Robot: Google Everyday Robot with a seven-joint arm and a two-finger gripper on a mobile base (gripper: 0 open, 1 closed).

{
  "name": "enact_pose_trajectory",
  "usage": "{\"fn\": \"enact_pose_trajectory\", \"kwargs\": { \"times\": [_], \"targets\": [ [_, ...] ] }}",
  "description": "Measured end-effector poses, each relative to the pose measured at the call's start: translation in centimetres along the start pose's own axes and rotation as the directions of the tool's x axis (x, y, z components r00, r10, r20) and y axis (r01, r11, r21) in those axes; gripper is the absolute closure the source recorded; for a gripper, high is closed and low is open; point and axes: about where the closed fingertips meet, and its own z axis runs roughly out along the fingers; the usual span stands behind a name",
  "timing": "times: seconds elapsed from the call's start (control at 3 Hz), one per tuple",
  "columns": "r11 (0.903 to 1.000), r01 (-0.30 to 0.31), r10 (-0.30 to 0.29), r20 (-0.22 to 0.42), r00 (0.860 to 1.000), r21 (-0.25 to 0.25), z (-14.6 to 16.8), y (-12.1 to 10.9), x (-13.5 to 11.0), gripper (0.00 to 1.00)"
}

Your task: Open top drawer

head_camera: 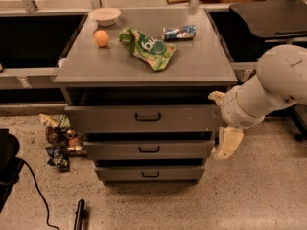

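Observation:
The top drawer (105,120) is the widest of three grey drawers in the cabinet, with a small black bar handle (147,116) at its centre. Its front stands a little forward of the cabinet top, with a dark gap above it. The two narrower drawers (149,149) sit below it. My gripper (226,146) is cream-coloured and hangs downward from the white arm (268,92). It is beside the right end of the top drawer's front, about level with the middle drawer, well to the right of the handle.
On the cabinet top (86,66) lie an orange (101,38), a white bowl (105,15), a green chip bag (146,47) and a blue can (179,32). Snack wrappers (60,140) lie on the floor at the left. A black cable (38,195) and a black tool (79,214) lie in front.

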Motion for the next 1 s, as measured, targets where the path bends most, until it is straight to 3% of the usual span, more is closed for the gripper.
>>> {"fn": "enact_pose_trajectory", "kwargs": {
  "times": [0.33, 0.67, 1.0],
  "targets": [
    [1.0000, 0.000, 0.000, 0.000, 1.000, 0.000, 0.0, 0.0, 0.0, 0.00],
    [0.9996, 0.021, -0.022, -0.047, 0.999, -0.021, 2.2, -0.1, 0.6, 0.00],
    [0.9984, 0.042, -0.044, -0.061, 0.997, -0.038, 6.3, -1.0, 2.4, 0.00]
  ]
}}
